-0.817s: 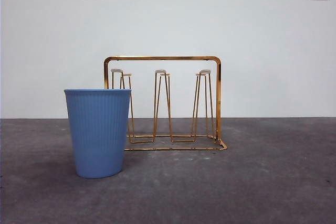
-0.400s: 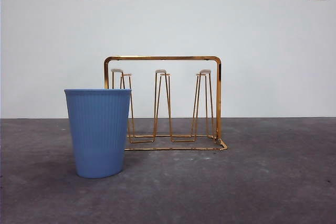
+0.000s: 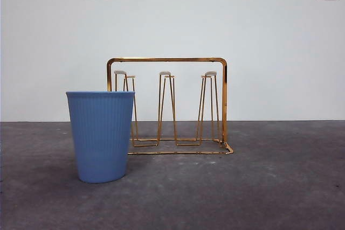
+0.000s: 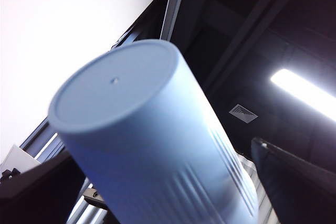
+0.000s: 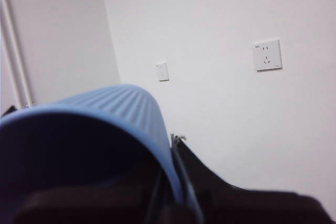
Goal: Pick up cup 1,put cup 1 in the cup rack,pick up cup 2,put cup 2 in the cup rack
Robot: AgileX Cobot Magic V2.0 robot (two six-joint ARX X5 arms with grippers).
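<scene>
Grey tabletop under a white wall: gold wire cup rack (image 3: 167,106) stands behind a blue ribbed plastic tumbler (image 3: 101,136), arms unseen (front view only). Left gripper (image 4: 160,148) has an upturned pale blue cup (image 4: 142,129) between its open jaws; right gripper (image 5: 168,182) pinches the same cup's rim (image 5: 131,108).

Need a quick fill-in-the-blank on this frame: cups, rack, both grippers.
1. The cup rack is made of ____-coloured wire.
2. The table cup stands ____, mouth up, on the table.
3. The left gripper has its open jaws around a cup with its closed ____ pointing away from the jaws.
4. The right gripper pinches the same cup by its ____.

Missing words: gold; upright; base; rim
</scene>
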